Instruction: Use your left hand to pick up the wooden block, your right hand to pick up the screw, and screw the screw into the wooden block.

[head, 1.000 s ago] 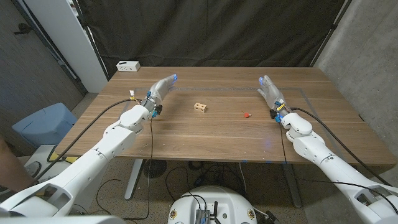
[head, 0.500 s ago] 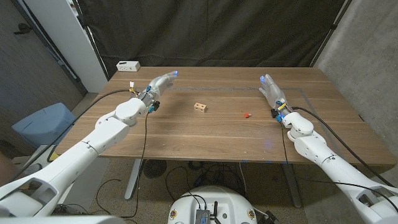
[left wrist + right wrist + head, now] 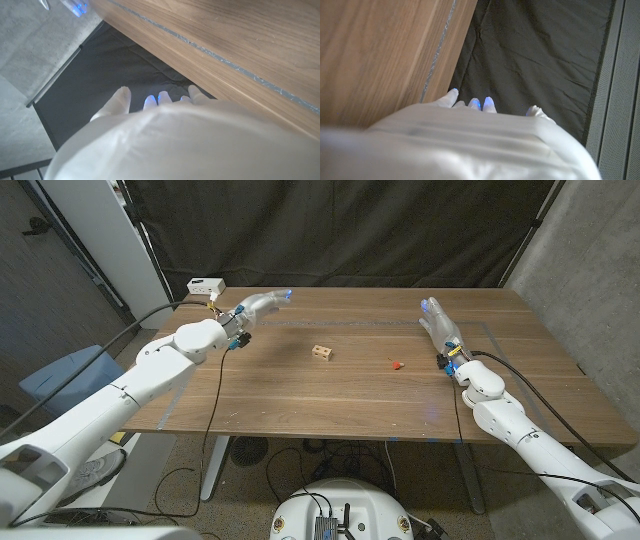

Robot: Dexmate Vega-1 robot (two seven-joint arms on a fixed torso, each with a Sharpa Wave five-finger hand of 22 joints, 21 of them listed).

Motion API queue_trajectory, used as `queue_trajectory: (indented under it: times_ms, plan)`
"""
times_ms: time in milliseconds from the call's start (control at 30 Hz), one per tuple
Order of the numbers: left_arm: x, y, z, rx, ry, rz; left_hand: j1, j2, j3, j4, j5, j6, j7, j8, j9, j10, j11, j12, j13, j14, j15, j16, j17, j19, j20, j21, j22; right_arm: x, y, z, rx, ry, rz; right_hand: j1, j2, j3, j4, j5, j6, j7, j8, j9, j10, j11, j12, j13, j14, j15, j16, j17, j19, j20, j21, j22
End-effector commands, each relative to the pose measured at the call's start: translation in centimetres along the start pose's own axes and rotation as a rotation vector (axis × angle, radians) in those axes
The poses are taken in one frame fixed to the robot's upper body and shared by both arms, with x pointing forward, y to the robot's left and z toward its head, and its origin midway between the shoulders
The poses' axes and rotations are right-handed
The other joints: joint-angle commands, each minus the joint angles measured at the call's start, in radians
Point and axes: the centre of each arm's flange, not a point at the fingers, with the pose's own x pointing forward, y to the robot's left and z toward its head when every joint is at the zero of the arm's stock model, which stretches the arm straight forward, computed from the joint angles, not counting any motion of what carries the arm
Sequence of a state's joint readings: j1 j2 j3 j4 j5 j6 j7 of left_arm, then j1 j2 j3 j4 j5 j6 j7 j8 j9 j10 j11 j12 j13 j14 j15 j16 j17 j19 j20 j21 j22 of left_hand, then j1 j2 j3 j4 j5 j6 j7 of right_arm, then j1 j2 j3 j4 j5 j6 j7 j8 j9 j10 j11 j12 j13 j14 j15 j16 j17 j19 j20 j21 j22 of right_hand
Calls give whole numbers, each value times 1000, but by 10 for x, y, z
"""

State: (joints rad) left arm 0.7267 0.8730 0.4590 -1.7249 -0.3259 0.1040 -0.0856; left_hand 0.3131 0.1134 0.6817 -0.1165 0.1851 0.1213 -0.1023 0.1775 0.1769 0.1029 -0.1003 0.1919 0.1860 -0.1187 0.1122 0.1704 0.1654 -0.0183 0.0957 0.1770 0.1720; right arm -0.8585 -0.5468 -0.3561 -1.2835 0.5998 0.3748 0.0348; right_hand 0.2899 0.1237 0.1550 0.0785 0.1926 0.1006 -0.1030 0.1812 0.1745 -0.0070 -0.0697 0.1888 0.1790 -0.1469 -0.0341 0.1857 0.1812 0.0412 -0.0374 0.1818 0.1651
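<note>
Fingers (image 3: 272, 300) of both hands well apart from wooden block (image 3: 321, 353).

No legible text, labels, brands, numbers or signs in any view. White box (image 3: 206, 285) at the far left corner of the counter (image 3: 340, 395): surface marks too small to read. Wooden block (image 3: 321, 352) and screw (image 3: 396, 364): no markings discernible. Wrist views: no lettering.
</note>
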Motion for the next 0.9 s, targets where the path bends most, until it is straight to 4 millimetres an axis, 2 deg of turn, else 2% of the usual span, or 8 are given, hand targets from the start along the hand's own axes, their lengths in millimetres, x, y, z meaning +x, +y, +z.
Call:
queue_trajectory:
  times_ms: [33,267,600,733,800,900]
  plan:
    - [-5,14,22,190,38,-106,6,-9,-4,-11,0,-6,-11,-2,0,-5,-8,-2,3,-14,0,0,4,-13,2,0,4,-6,-3,2,-5,-17,19,0,-18,-2,-9,3,-6,3,2,3,1,2,0,2,-6,-34,4,4,8,-40,4,2]
    - [-7,21,36,284,65,-178,14,-17,-7,-24,-1,-17,-14,-1,0,-17,-15,-3,2,-29,2,-1,4,-32,0,-1,3,-9,-1,3,-4,-22,29,-10,-23,-7,-7,4,-7,18,2,3,-16,-3,-7,2,-8,-36,5,6,9,-43,5,2]
    - [-9,30,69,464,126,-225,33,-39,-15,-48,-3,7,-14,15,1,-18,-20,2,2,-30,3,7,4,-41,8,5,3,-9,5,0,19,-5,62,-19,-28,-12,-5,6,-9,21,1,3,-19,-4,-6,2,-9,-36,6,7,9,-44,5,2]
    - [-9,29,79,548,153,-218,65,-53,-17,-64,-1,5,-30,18,1,-2,-36,11,2,-18,-1,12,4,-39,12,10,2,-8,6,-3,27,-10,61,-20,-29,-13,-5,6,-10,20,1,3,-19,-4,-6,2,-9,-35,6,8,8,-44,5,2]
    - [-8,29,83,583,162,-209,87,-61,-19,-68,1,6,-55,20,1,17,-48,18,2,1,-14,17,4,-30,17,14,1,-8,6,-4,27,-14,58,-21,-29,-14,-5,7,-10,20,1,3,-19,-4,-6,1,-9,-35,6,8,8,-44,5,2]
    - [-6,29,88,632,174,-205,120,-79,-22,-70,2,18,-70,26,1,45,-67,27,2,29,-28,22,3,-13,27,19,1,-8,7,-5,30,-19,53,-22,-29,-14,-5,7,-10,20,1,3,-19,-4,-6,1,-9,-35,6,8,8,-43,5,2]
